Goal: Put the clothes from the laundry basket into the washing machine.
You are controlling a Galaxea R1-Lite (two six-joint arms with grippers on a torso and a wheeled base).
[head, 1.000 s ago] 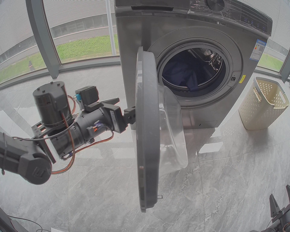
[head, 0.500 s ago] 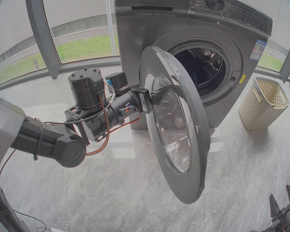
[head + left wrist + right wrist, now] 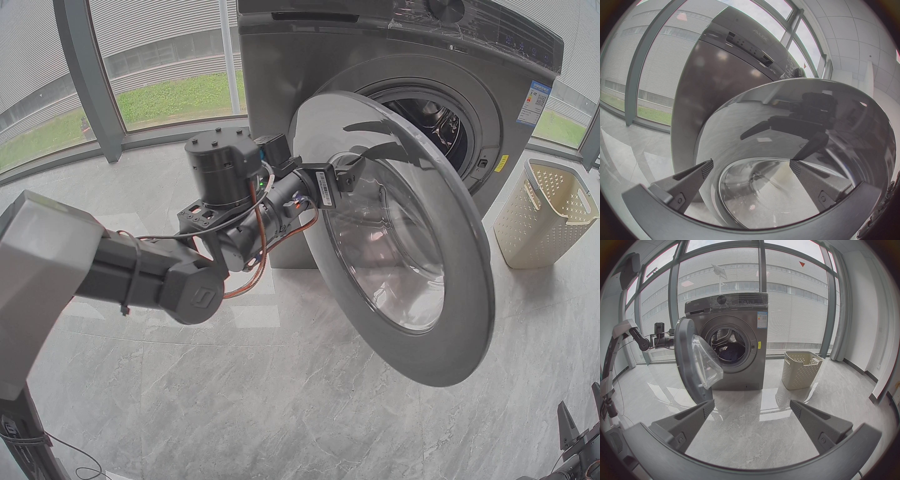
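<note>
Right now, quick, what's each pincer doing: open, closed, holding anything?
Left pincer: open, holding nothing, facing the washing machine door.
Right pincer: open, holding nothing.

Nothing clear enough to quote. On the upper right front of the silver-grey front-loading washing machine (image 3: 275, 94), a blue-and-white rectangular paper label (image 3: 532, 103), print too fine to make out. Lower down, just beside the door latch, a small yellow sticker (image 3: 501, 163), unreadable. Along the dark glossy control panel (image 3: 500, 31), faint blue markings, too small to tell. On the machine's top fascia, pale brand lettering (image 3: 759, 31). Near the wrist of the black left arm (image 3: 156, 275), a white barcode strip (image 3: 323, 185). High on the window glass (image 3: 793, 287), a small red triangle sign (image 3: 802, 264).
</note>
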